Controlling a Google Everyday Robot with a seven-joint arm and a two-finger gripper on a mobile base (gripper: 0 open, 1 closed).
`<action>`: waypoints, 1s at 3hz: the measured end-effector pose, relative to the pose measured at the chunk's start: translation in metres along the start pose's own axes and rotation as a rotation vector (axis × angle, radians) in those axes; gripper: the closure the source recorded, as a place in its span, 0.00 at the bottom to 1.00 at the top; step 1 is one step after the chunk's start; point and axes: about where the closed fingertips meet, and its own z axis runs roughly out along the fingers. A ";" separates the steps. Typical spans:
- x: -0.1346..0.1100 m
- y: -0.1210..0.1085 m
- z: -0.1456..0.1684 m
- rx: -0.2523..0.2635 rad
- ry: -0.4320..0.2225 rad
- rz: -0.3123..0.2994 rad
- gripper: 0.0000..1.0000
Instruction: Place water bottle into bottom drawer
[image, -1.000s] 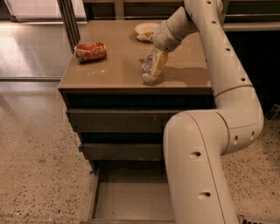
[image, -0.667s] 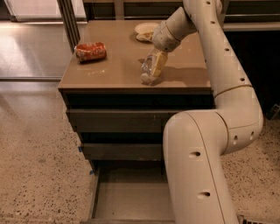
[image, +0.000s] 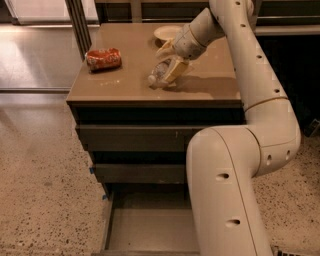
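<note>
The water bottle (image: 158, 75), small and clear with a white cap, is over the tan cabinet top (image: 125, 80), tilted with its cap pointing down and left. My gripper (image: 171, 66) reaches in from the upper right and is closing on the bottle's body, its tan fingers (image: 176, 70) on either side. The bottom drawer (image: 150, 227) is pulled out below the cabinet front, showing a plain flat floor with nothing in it. My arm's lower link covers the drawer's right part.
A crushed red can (image: 103, 58) lies on the left of the cabinet top. A white bowl (image: 166, 32) sits at the back, behind the gripper. Two shut drawers (image: 135, 137) are above the open one. Speckled floor lies to the left.
The bottle has tipped from near upright to a slant, cap down and left, and has shifted slightly left with the gripper around it.
</note>
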 end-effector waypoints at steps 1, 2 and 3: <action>0.000 0.000 0.000 0.000 0.000 0.000 0.72; 0.000 0.000 0.000 0.000 0.000 0.000 0.95; 0.000 0.000 0.000 0.000 0.000 0.000 1.00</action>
